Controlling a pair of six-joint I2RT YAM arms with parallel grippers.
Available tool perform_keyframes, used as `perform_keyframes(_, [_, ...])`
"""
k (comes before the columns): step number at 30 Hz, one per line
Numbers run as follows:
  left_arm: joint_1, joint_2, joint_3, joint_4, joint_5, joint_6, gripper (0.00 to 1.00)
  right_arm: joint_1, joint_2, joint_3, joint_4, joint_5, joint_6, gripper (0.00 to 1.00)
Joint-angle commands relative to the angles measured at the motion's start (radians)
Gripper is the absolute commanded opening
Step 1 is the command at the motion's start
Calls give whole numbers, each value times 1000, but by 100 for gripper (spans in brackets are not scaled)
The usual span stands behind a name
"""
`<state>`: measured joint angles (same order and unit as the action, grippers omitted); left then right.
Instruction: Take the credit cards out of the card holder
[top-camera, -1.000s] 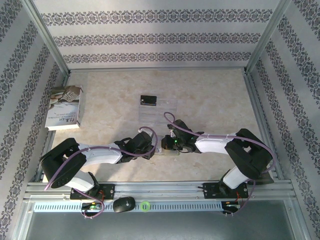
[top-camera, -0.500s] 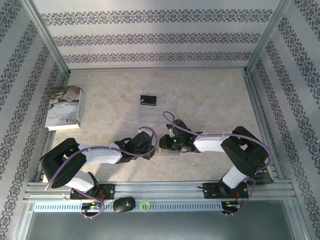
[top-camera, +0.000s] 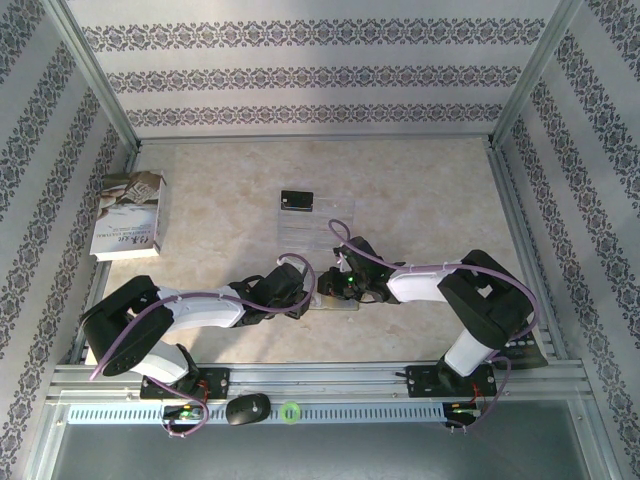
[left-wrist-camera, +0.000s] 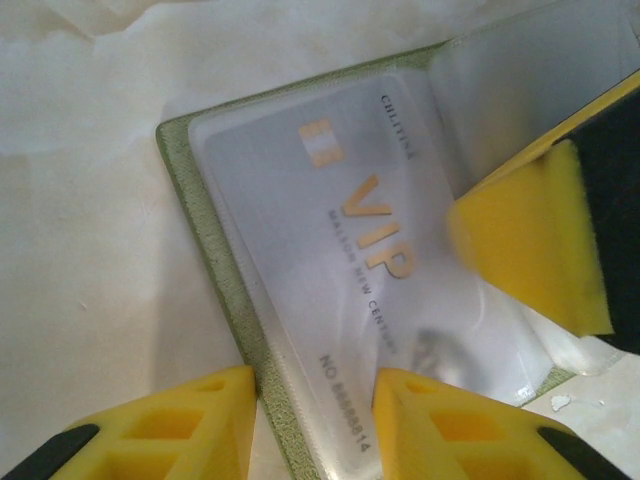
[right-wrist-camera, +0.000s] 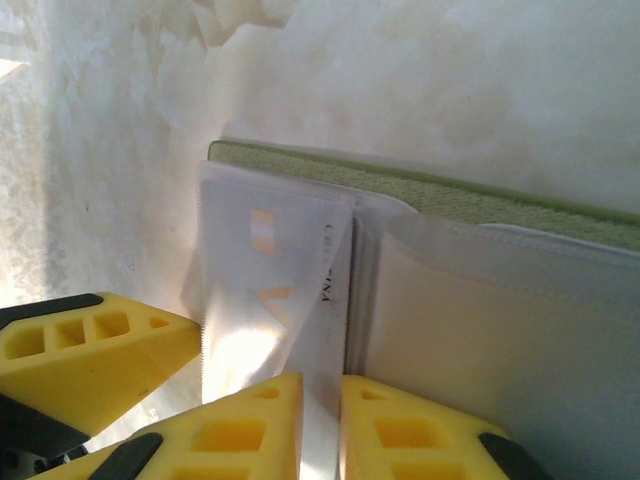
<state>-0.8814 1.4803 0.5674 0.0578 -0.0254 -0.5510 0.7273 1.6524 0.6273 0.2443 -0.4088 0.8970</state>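
Observation:
The card holder (top-camera: 346, 306) lies open near the table's front, its yellow-green rim (left-wrist-camera: 200, 230) showing in the left wrist view. A silvery-white VIP card (left-wrist-camera: 340, 230) sits in its clear pocket. My left gripper (left-wrist-camera: 315, 420) is open and straddles the holder's edge, one finger off the holder and one on the card pocket. My right gripper (right-wrist-camera: 322, 430) is slightly open and closing on the thin whitish edge of that card (right-wrist-camera: 260, 290), beside the grey-beige pocket. The black card (top-camera: 296, 202) lies farther back on a clear plastic sheet (top-camera: 320, 222).
A white-grey book (top-camera: 130, 213) lies at the left edge of the table. Metal frame rails run along both sides and the front. Both arms meet over the holder, so their fingers (left-wrist-camera: 530, 240) crowd each other there.
The right arm has shifted slightly left and its elbow has pulled inward. The left arm, the holder and the black card stay where they were.

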Motion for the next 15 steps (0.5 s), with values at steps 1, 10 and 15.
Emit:
perform_keyframes(1, [15,31,-12,1,25,-7,38,19,80,7,58,-8,5,14])
perform_keyframes(10, [19,-33,-42,-9,-7,-24,40,19,-48,-24,-68,145,-41,0])
perform_keyframes(15, [30,-68,-57,-15,-7,-30,40,20,-136,-36,-190,237,-73,0])
